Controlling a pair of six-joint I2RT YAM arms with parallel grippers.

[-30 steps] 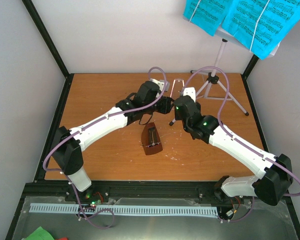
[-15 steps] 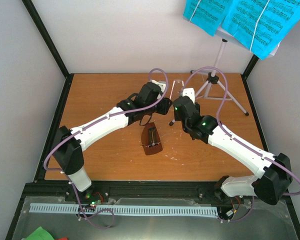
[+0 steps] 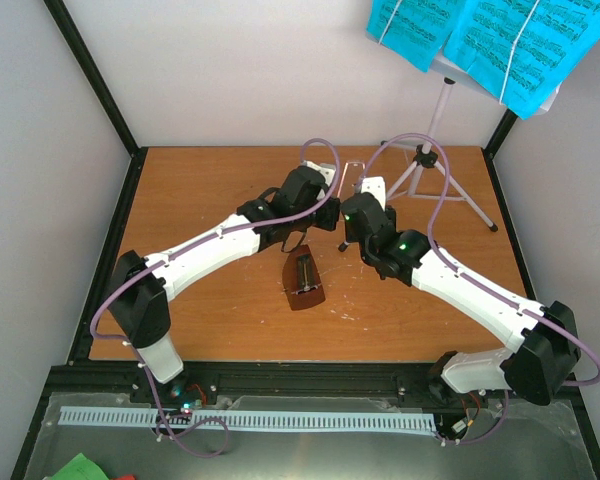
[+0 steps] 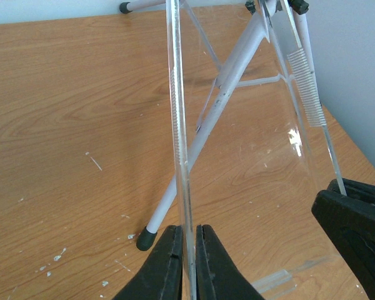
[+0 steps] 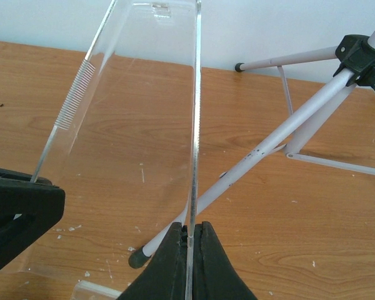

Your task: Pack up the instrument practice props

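The wooden tabletop (image 3: 200,190) is flat, orange-brown and grained, flecked with pale scuffs under both grippers. Beyond the grippers and off to the right gripper's side stands the music stand (image 3: 426,157), with thin pale metal tubes and dark rubber feet; 1 leg passes close behind the held piece. High above it hang the cyan sheet-music pages (image 3: 500,40), thin, limp paper. Behind the grippers, toward the arm bases, the dark red-brown metronome (image 3: 304,280) sits uncovered on the tabletop, a tapered pyramid. Between the 2 grippers is its clear cover (image 4: 178,125), a hard, glossy, thin-walled plastic shell with ribbed strips along its edges. The left gripper (image 4: 187,262) is pinched narrow on 1 wall edge, and the right gripper (image 5: 189,262) is clamped tight on the opposite edge (image 5: 195,125), so both hold the cover. The step in hand looks like passing the cover from the right gripper to the left. To do it well, the left gripper should hold the cover still while the right lets go. The arm that then carries it should lift clear of the stand leg, line the opening square over the pyramid's tip, and lower slowly before letting go.
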